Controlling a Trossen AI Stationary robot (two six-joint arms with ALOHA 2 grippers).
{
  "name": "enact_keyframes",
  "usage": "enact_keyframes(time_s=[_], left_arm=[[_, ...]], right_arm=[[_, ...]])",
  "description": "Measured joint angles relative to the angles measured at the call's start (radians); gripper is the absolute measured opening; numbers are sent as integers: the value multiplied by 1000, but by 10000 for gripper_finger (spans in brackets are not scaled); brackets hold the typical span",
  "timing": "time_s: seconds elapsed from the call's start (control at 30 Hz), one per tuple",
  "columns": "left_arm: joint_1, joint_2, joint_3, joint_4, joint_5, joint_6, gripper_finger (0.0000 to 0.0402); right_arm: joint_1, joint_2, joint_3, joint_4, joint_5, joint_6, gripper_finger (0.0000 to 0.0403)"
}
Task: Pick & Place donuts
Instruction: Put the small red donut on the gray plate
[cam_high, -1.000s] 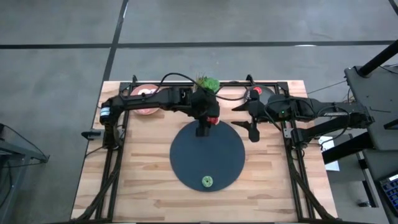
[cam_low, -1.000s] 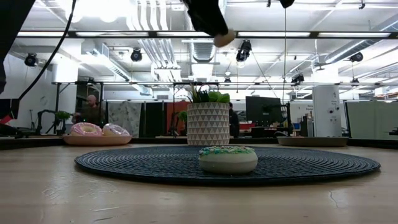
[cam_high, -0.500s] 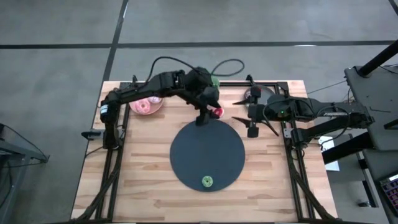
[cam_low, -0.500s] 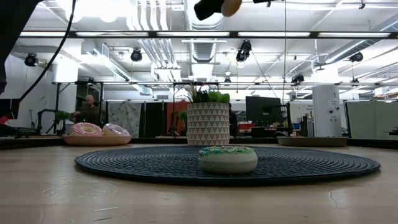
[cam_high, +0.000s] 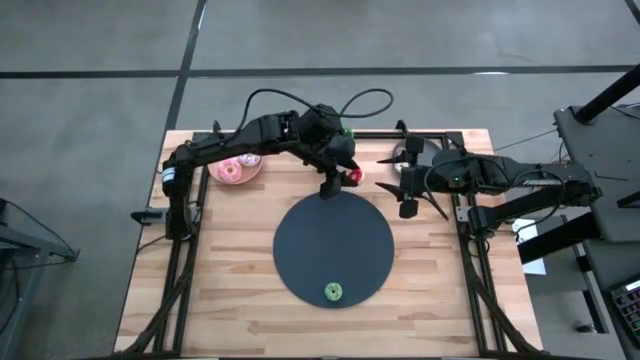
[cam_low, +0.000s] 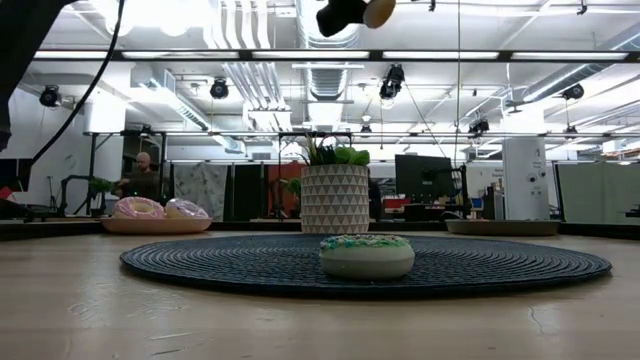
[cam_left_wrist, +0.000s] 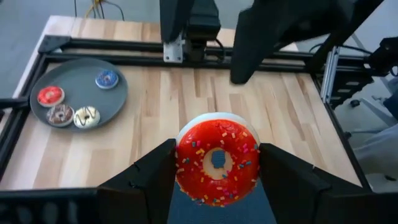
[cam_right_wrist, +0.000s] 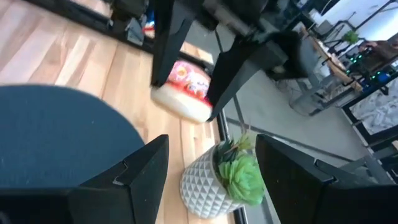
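A green donut (cam_high: 333, 292) is seen on the dark disc (cam_high: 334, 248) near the tabletop's near edge; in the low view it (cam_low: 367, 256) lies flat, cream below and green-topped, in front of the patterned pot (cam_low: 334, 199); beyond the disc's far rim, a red donut (cam_high: 351, 178) is gripped in the left gripper (cam_high: 336, 183), held above the table; in the left wrist view the red donut (cam_left_wrist: 217, 161) is seen clamped between the two fingers (cam_left_wrist: 146, 180), one on each side, its sprinkled face turned to the camera and its cream base behind; the left arm is stretched from the far left corner toward the middle and bent down at the wrist; the right gripper (cam_high: 407, 192) is held over the wood just right of the disc, its fingers spread with nothing between them; the right arm is reached in from the right edge; a pink plate (cam_high: 234, 170) with pink donuts is seen at the far left; a grey plate (cam_left_wrist: 79, 93) carries four small donuts, red (cam_left_wrist: 50, 95), blue (cam_left_wrist: 106, 78), brown (cam_left_wrist: 60, 114) and cream (cam_left_wrist: 86, 116), at the far right; no writing can be read.
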Motion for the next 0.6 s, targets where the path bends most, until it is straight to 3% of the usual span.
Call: enact_keyframes(time_s=[0.33,0.6], left_arm=[[40,6,-31,35,-7,-22,193],[47,6,-56,63,27,-31,193]], right_arm=[[1,-40,0,-57,50,121,233],[1,-67,0,-58,46,127,233]])
